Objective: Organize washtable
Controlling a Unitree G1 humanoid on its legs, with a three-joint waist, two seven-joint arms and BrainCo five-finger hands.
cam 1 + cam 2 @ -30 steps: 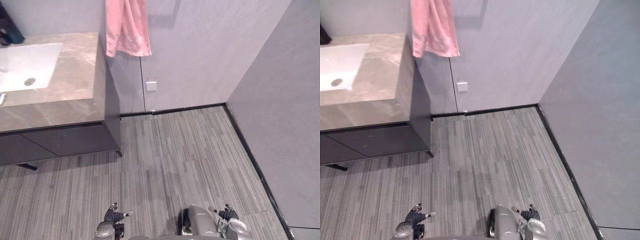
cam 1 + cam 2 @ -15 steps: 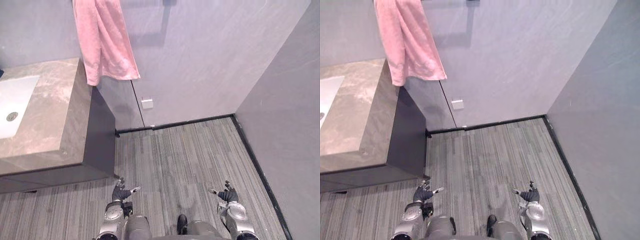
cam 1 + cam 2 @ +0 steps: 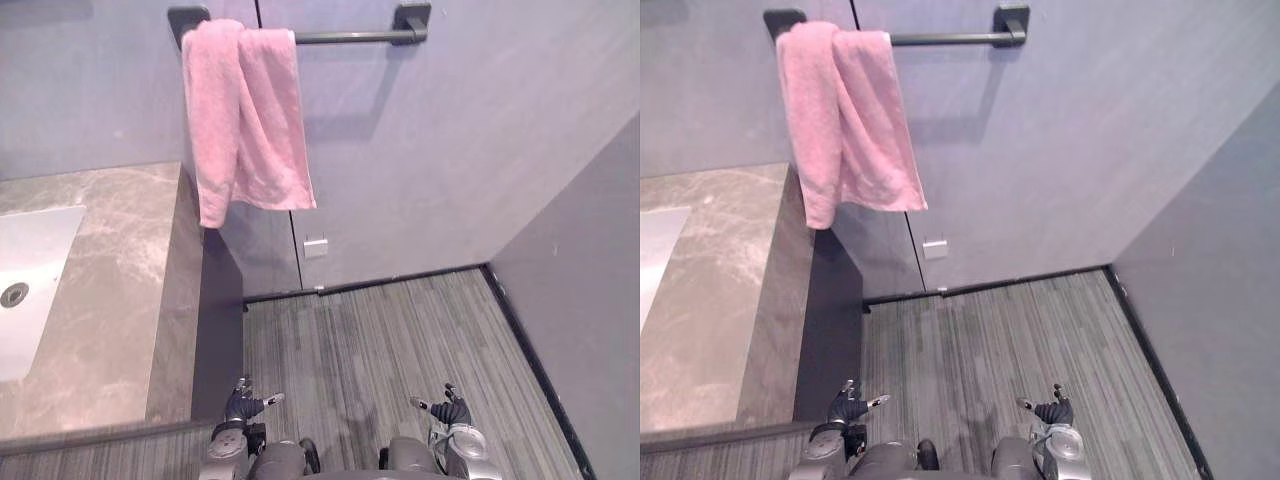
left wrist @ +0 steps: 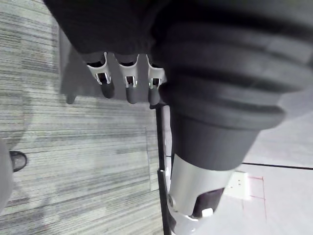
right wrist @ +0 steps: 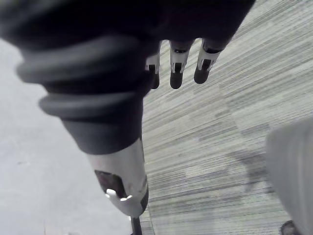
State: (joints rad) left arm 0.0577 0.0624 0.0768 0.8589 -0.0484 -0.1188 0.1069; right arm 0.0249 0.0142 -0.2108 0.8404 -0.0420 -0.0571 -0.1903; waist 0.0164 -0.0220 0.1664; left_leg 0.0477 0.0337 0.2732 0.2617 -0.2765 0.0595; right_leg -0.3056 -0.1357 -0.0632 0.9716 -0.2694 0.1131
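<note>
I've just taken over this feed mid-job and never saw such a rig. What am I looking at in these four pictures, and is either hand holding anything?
This is a two-legged humanoid whose two arms end in fingered hands. The two wide pictures come from a stereo camera on its head, looking down. They show a marble washtable with a white sink on the robot's left, a pink towel draped over a dark wall rail, and striped grey floor. The left hand and right hand hang low at the bottom of those views, over the floor. The two close pictures come from wrist cameras, each looking along its own hand toward the floor. Both hands are open and hold nothing.
</note>
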